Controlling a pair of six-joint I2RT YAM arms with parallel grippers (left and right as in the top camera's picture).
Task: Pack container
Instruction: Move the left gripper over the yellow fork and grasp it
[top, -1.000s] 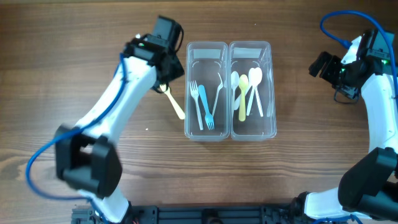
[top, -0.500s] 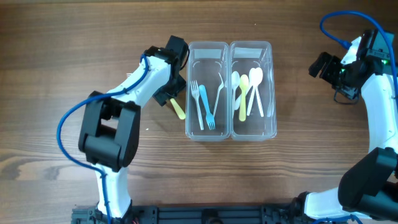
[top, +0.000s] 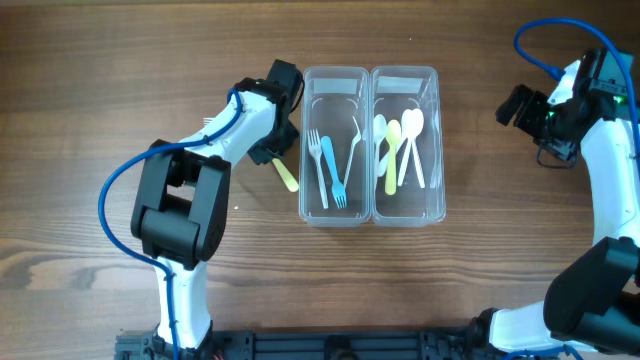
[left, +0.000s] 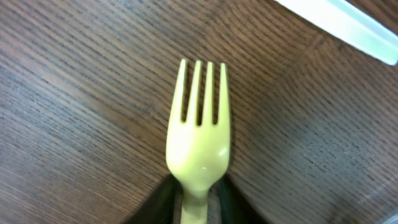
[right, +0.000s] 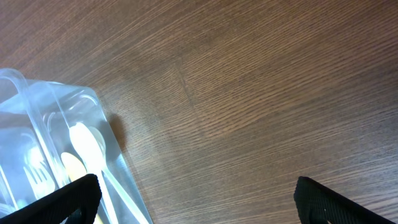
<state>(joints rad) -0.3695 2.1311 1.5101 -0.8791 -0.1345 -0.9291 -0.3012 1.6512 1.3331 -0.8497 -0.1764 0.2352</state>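
- Left claw (top: 271, 152) (left: 198, 202): closing around the handle of the yellow fork (top: 288, 177) (left: 198, 140), with one dark finger (left: 154, 206) on each side of the handle.
- Yellow fork: outside both bins, just beside the left wall of the left bin (top: 332, 72), tines pointing away from the claw. It is low over the desk (top: 120, 80); contact with the wood cannot be confirmed.
- Left bin: clear, holds forks (top: 322, 170), one blue and two pale.
- Right bin (top: 403, 71): clear, set side by side against the left bin, holds spoons (top: 400, 150), yellow and white.
- Right claw (top: 515, 103) (right: 196, 186): fingers apart, nothing between them, above bare desk to the right of the right bin and apart from it.
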